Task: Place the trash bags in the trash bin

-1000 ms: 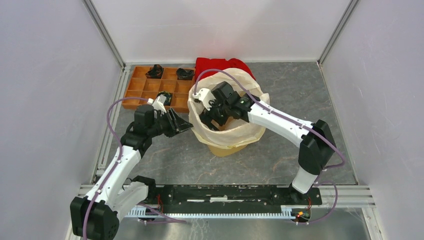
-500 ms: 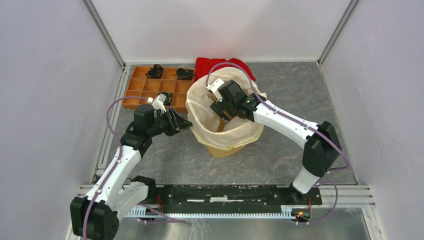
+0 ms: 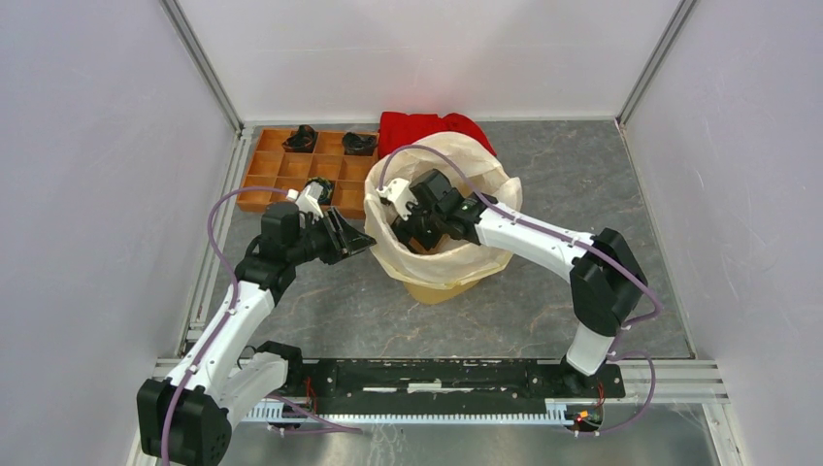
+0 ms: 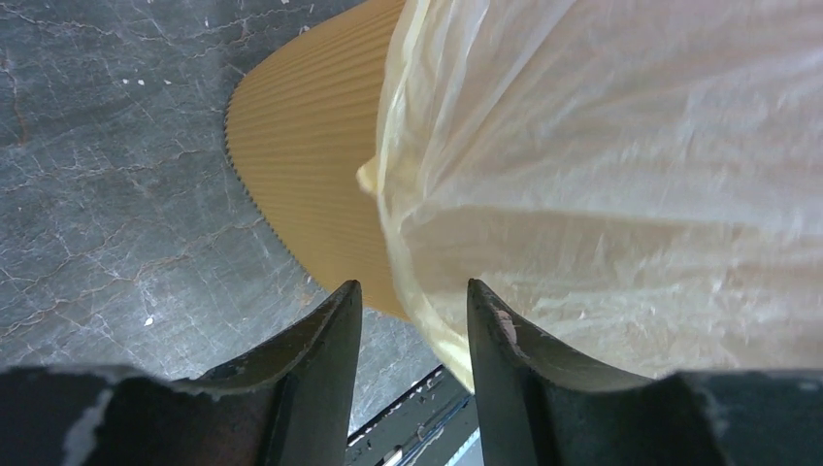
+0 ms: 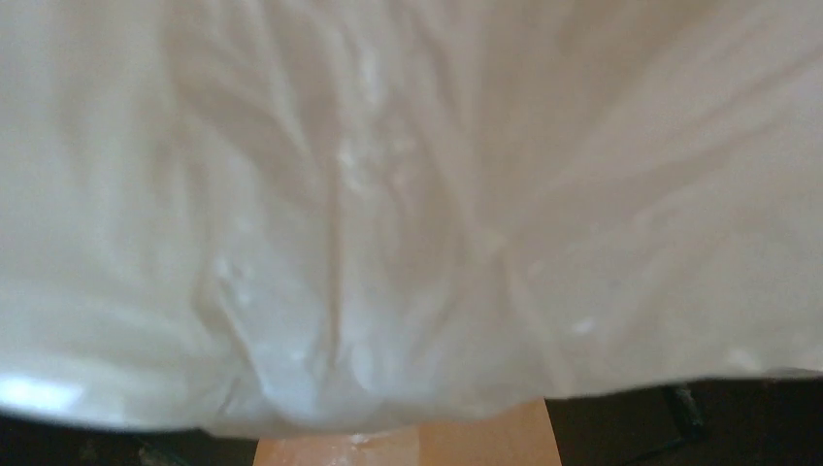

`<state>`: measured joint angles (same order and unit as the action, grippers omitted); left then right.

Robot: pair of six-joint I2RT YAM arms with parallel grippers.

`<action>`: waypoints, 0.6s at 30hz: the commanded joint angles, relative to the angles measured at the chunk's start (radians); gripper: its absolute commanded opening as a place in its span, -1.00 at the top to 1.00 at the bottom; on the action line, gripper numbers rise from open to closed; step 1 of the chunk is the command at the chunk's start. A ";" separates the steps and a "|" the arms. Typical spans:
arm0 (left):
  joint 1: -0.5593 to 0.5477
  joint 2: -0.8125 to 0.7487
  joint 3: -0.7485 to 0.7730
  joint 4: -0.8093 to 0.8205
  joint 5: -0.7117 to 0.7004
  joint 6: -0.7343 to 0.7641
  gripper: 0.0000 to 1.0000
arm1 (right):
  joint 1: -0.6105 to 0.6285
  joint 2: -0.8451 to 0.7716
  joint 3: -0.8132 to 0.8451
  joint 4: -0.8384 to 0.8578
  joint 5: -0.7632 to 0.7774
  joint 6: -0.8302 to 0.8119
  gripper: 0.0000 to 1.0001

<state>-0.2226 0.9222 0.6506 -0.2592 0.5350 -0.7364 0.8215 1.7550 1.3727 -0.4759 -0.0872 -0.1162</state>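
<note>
- Trash bag [image 3: 456, 262] sat in the trash bin [image 3: 437, 289] like a liner. Its mouth opened upward and its edge was folded out over the rim and hung down the sides, so only the bin's lower part showed orange.
- Right gripper [image 3: 412, 218] was down inside the bag's mouth, jaws spread wide, with nothing pinched that I could see. My guess is it was in there to push the plastic down and out against the bin walls. Its own camera showed mostly wrinkly white plastic right up close.
- Left gripper [image 3: 357, 240] hung low at the bin's left side with its jaws parted. The bag's hanging hem was right off the tips, but I couldn't tell if it touched. It looked placed to pinch that hem and tug it down, or maybe to steady the bin.
- Counter [image 3: 582, 194] was dark grey and marbled. It looked pretty smooth, so a light bin could probably slide if shoved.
- Red cloth [image 3: 427, 126] lay right behind the bag. Wooden tray [image 3: 272, 180] sat off to the left with 2 small black things in its back row.
- Plain white walls closed in 3 sides, with metal rails in the back corners.
</note>
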 commanded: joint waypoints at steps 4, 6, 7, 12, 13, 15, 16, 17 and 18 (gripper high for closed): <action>-0.004 0.001 0.011 0.028 0.014 0.010 -0.05 | -0.032 -0.025 0.017 0.010 0.052 0.013 -0.95; -0.004 -0.001 0.014 0.021 0.015 0.013 -0.06 | -0.032 -0.014 0.029 -0.036 0.282 -0.005 -0.95; -0.004 -0.001 0.014 0.017 0.015 0.016 -0.07 | -0.031 -0.010 0.031 -0.055 0.383 -0.012 -0.95; -0.004 -0.002 0.017 0.004 0.012 0.030 -0.12 | -0.031 0.001 0.014 -0.078 0.514 -0.031 -0.96; -0.004 0.001 0.019 0.004 0.012 0.031 -0.14 | -0.032 0.004 0.014 -0.080 0.498 -0.028 -0.96; -0.004 0.005 0.023 0.003 0.012 0.034 -0.17 | -0.032 0.001 0.002 -0.081 0.496 -0.025 -0.96; -0.004 0.005 0.026 0.000 0.011 0.036 -0.20 | -0.032 -0.004 -0.010 -0.083 0.510 -0.025 -0.96; -0.004 0.003 0.030 -0.005 0.010 0.039 -0.24 | -0.034 -0.011 -0.022 -0.086 0.526 -0.026 -0.96; -0.004 -0.003 0.034 -0.010 0.009 0.043 -0.28 | -0.040 -0.018 -0.038 -0.092 0.537 -0.027 -0.96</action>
<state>-0.2230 0.9230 0.6506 -0.2607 0.5343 -0.7353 0.7872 1.7557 1.3647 -0.5499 0.3534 -0.1360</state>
